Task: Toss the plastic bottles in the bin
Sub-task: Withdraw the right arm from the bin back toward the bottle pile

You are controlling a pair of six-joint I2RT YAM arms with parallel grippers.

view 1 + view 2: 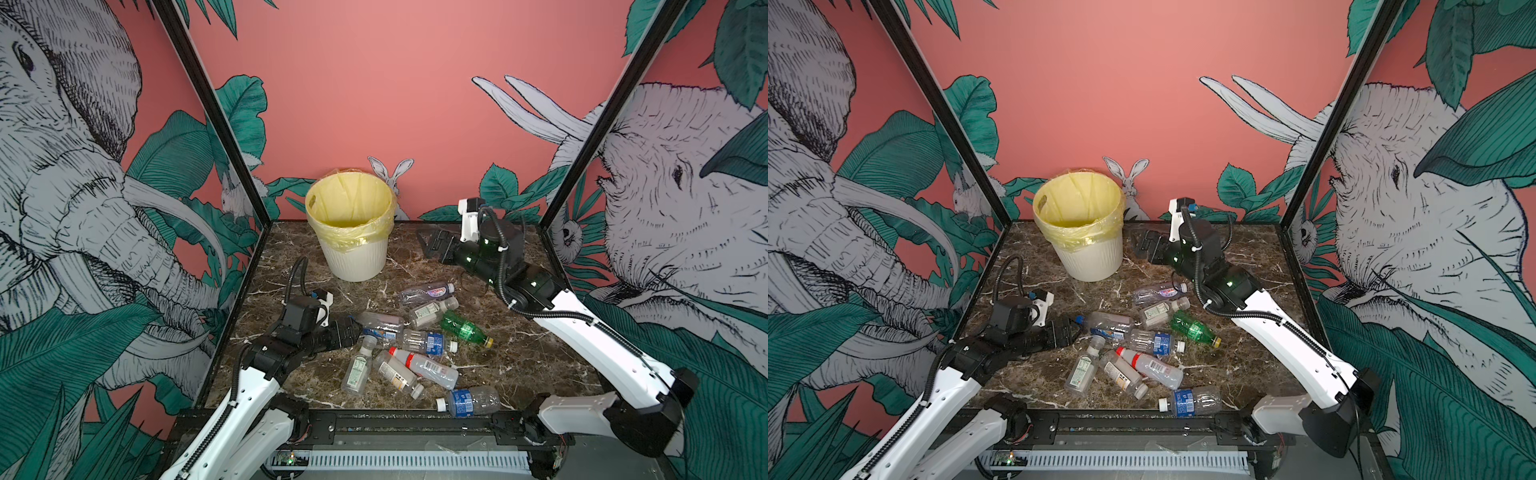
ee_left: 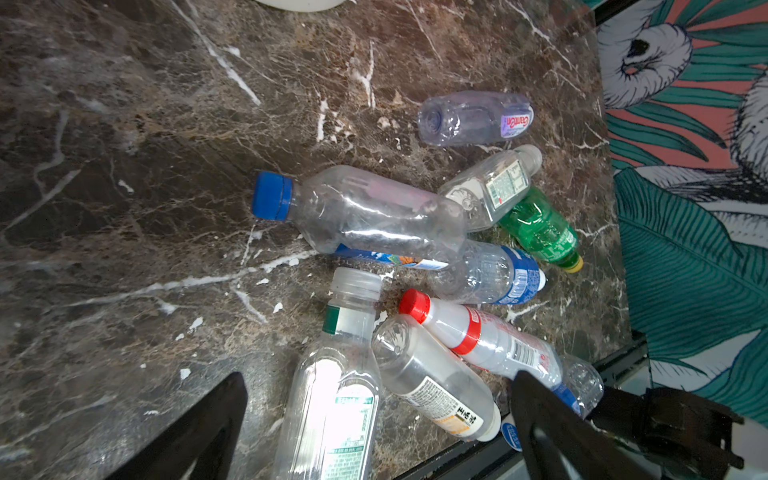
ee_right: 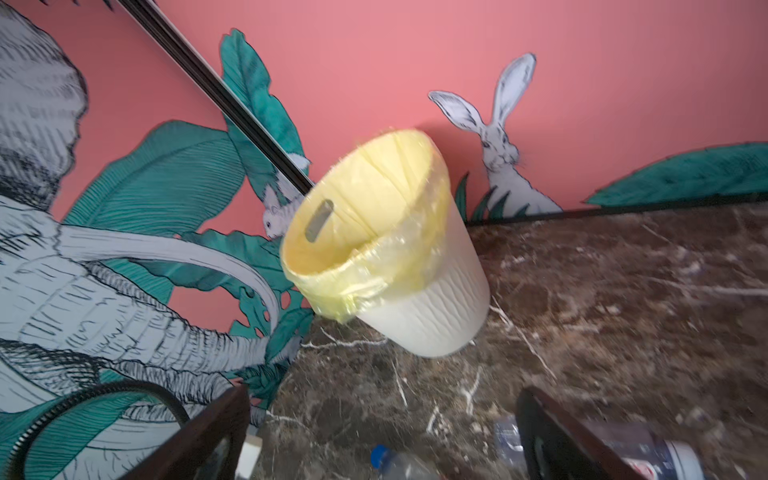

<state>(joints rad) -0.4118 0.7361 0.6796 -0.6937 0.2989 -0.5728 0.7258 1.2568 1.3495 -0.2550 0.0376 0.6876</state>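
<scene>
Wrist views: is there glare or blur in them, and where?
Left wrist view: strong white glare on the green-labelled clear bottle, while the marble table stays sharp. Right wrist view: the whole picture is soft, and the bin looks smeared at its edges.

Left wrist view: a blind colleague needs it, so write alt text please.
Plastic bottles lie in a loose pile on a dark marble table, a blue-capped bottle among them. The open left gripper's black fingers frame the nearest ones.

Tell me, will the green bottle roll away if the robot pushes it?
Probably yes: the green bottle lies on its side and looks round, so a push could roll it. It looks empty, so likely light. Its shiny plastic may slip or dent when squeezed.
</scene>
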